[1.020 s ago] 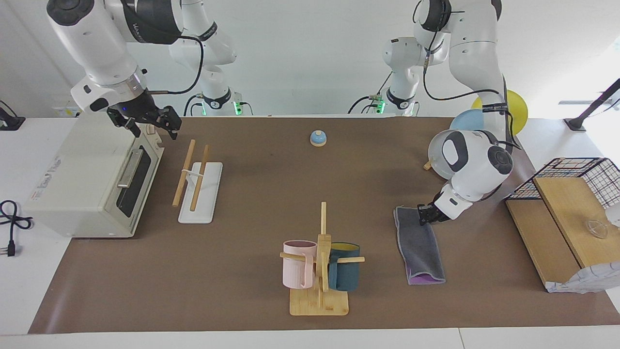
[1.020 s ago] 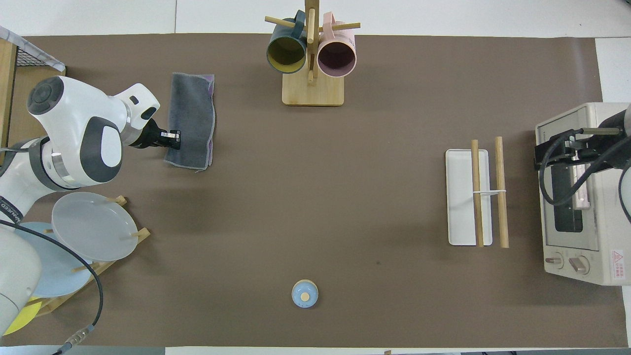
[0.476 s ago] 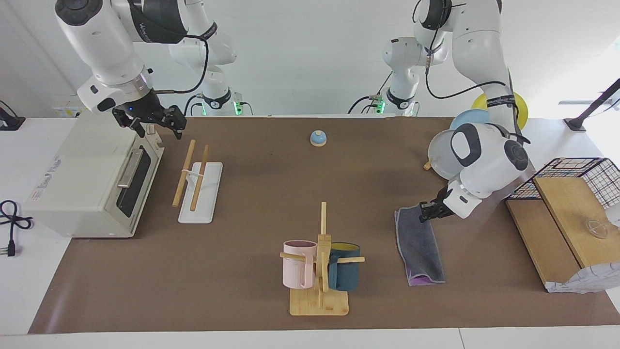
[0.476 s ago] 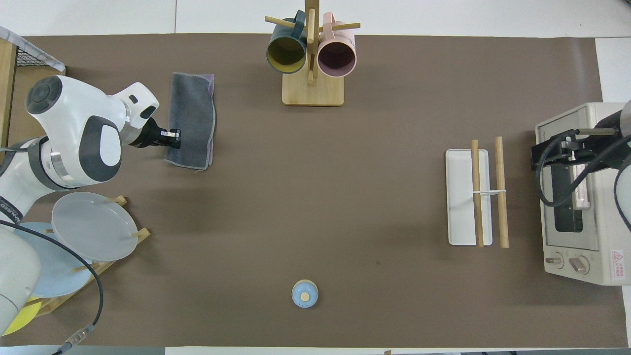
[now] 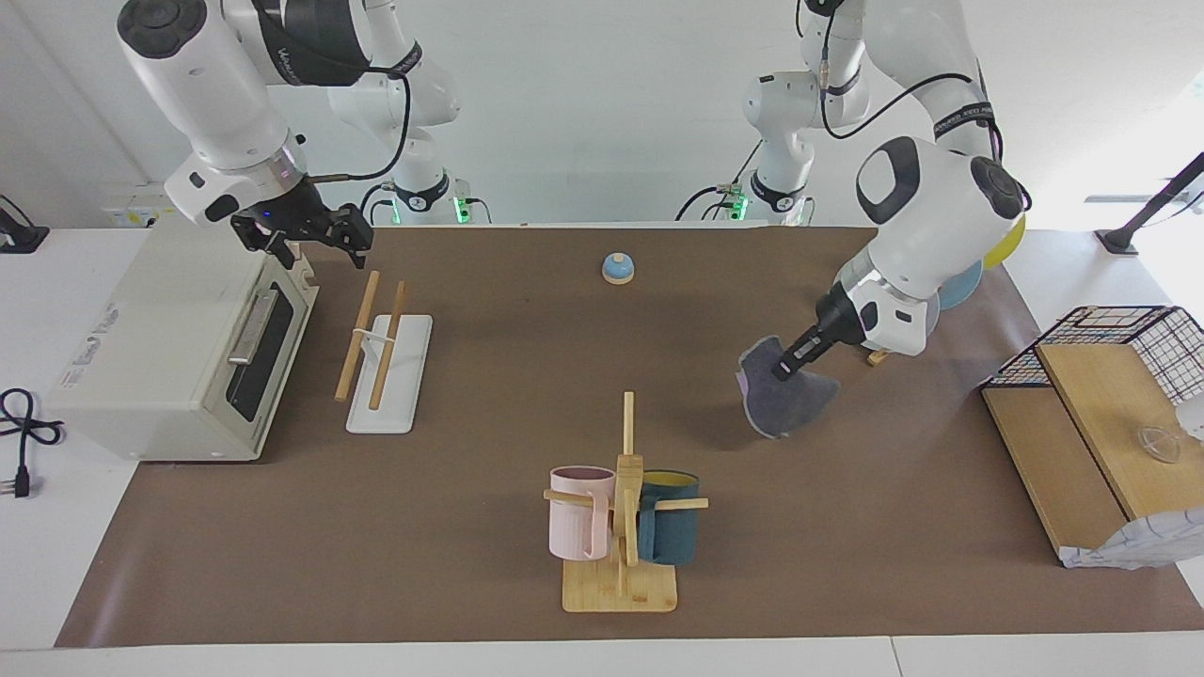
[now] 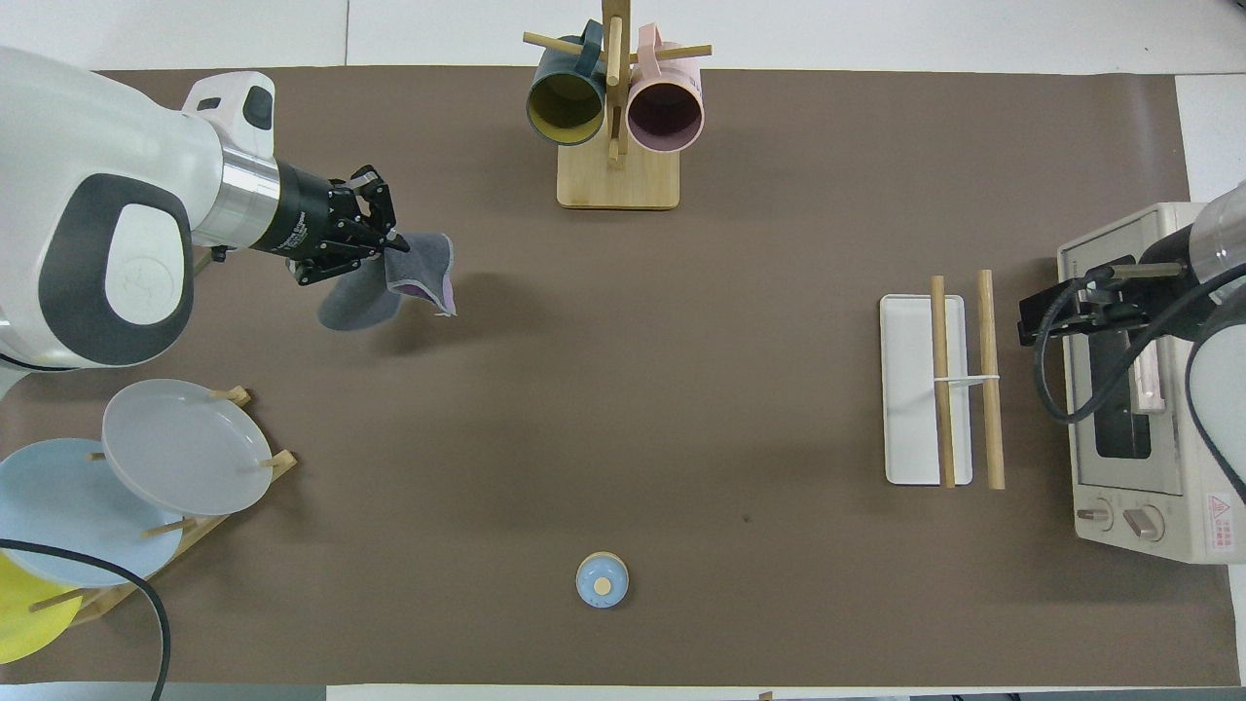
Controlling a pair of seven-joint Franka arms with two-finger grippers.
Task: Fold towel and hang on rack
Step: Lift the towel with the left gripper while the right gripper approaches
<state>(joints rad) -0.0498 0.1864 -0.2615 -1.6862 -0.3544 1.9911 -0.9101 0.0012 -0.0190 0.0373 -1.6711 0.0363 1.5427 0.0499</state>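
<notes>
One towel dangling from the left gripper clamped on its top, right gripper spread apart over the toaster oven.

The towel is looking like soft, matt cloth. The rack is showing pale bare wooden rods over a smooth white base. A matt brown sheet is covering the surface.

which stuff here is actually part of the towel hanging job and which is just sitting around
Part of the job:
- towel, lifted off the table by the shut left gripper
- rack, beside the toaster oven

Just lying about:
- toaster oven, with the open right gripper over it
- mug tree with two cups
- plates on a stand
- small blue bell
- wire basket
</notes>
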